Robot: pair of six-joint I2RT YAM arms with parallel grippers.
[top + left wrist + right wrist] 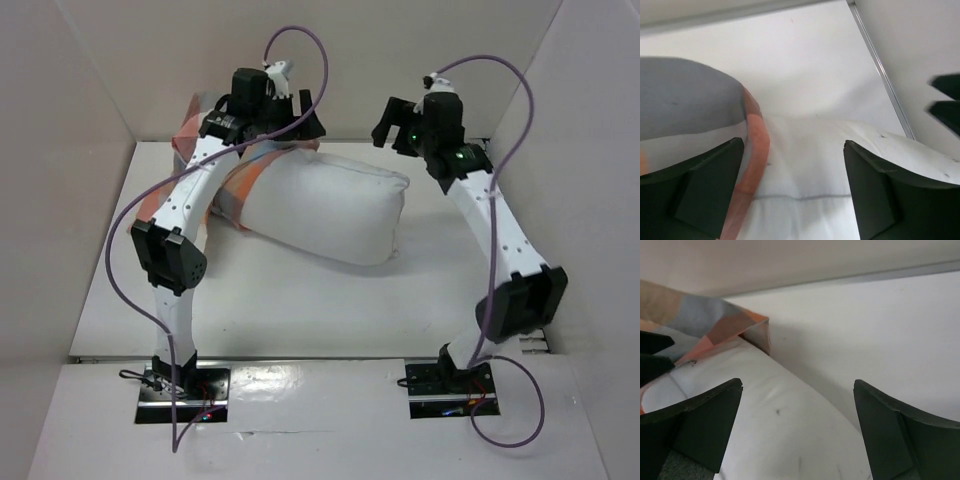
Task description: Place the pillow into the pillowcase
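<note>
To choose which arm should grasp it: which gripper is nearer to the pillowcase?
Left. The left gripper hangs open over the pillowcase edge; the right gripper, also open, is farther off, over the bare pillow.

The white table [300, 310] carries the plump white pillow [340, 215] at its far middle, lying across from 9 to 3 o'clock. Its 9 o'clock end sits inside the checked pillowcase [238, 195], which trails toward 10 o'clock.

Bright, soft, even light. A faint shadow edges the pillow [330, 215] on the desk [300, 305]. Both wrist views blur close up.
</note>
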